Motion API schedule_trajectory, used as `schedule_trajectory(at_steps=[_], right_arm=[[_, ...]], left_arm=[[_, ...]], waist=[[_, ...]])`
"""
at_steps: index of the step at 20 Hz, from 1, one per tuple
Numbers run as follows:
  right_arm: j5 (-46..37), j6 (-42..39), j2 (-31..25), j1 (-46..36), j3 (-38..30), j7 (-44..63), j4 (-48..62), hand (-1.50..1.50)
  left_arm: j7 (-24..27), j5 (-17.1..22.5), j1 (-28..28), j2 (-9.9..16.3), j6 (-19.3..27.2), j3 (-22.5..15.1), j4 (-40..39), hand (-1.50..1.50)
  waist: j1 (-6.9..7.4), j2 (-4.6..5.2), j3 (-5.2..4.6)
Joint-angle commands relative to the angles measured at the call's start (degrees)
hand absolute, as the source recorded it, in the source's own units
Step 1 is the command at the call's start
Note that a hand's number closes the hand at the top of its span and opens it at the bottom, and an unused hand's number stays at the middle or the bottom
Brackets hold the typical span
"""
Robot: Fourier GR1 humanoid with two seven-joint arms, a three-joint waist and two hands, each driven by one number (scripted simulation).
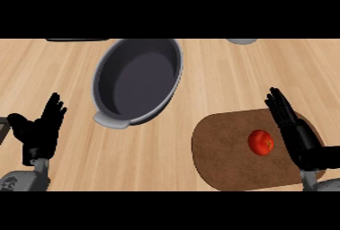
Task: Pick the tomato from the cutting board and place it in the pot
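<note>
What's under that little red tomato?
The round red tomato sits on a dark brown rounded cutting board lying on the pale wooden counter. The black right hand covers the board's right edge.

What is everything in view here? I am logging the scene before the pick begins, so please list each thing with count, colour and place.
tomato: one, red, on the cutting board, just left of the right hand
cutting board: one, dark brown, lower right of the counter
pot: one, grey with dark inside, upper middle, nothing in it
counter: one, light wood, under everything
grey object: one, cut off at the top edge, cannot tell what
left hand: one, black, lower left, open, resting
right hand: one, black, over the board's right side, open
</note>
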State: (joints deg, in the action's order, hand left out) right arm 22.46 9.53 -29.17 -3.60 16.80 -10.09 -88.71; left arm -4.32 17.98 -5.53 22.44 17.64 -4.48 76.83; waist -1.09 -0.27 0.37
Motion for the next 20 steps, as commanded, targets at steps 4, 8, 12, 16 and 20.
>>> schedule_trajectory(at_steps=[4, 8, 12, 16, 20], right_arm=[[14.23, -13.17, 2.29, 8.95, -10.61, -12.35, 10.56, 1.50], [1.69, 4.96, -1.58, 9.69, -19.64, -22.38, 17.17, -1.50], [3.63, 1.26, 9.66, 14.58, -21.97, -45.83, 21.30, -1.50], [7.66, -13.77, 5.74, 15.70, -26.20, -52.95, 28.27, -1.50], [0.42, -14.86, 1.64, 12.30, -23.09, -50.47, 33.57, -1.50]], left_arm=[[-0.48, -6.23, 0.41, 6.32, 0.26, -0.88, 3.56, 0.00], [2.47, -6.82, 3.84, 7.24, -1.56, -1.24, 2.19, 0.00], [2.61, -7.19, 6.09, 7.62, -2.64, -2.07, 4.00, 0.00], [1.31, -8.79, 8.51, 7.66, -2.61, -2.37, 8.85, 0.00], [-1.05, -10.01, 8.92, 6.34, -2.60, -2.56, 11.84, 0.00]], waist=[[0.46, 0.23, 0.02], [-1.07, 0.17, -0.05], [0.18, 0.06, 0.05], [1.11, 0.17, -0.26], [1.45, 0.23, -0.30]])
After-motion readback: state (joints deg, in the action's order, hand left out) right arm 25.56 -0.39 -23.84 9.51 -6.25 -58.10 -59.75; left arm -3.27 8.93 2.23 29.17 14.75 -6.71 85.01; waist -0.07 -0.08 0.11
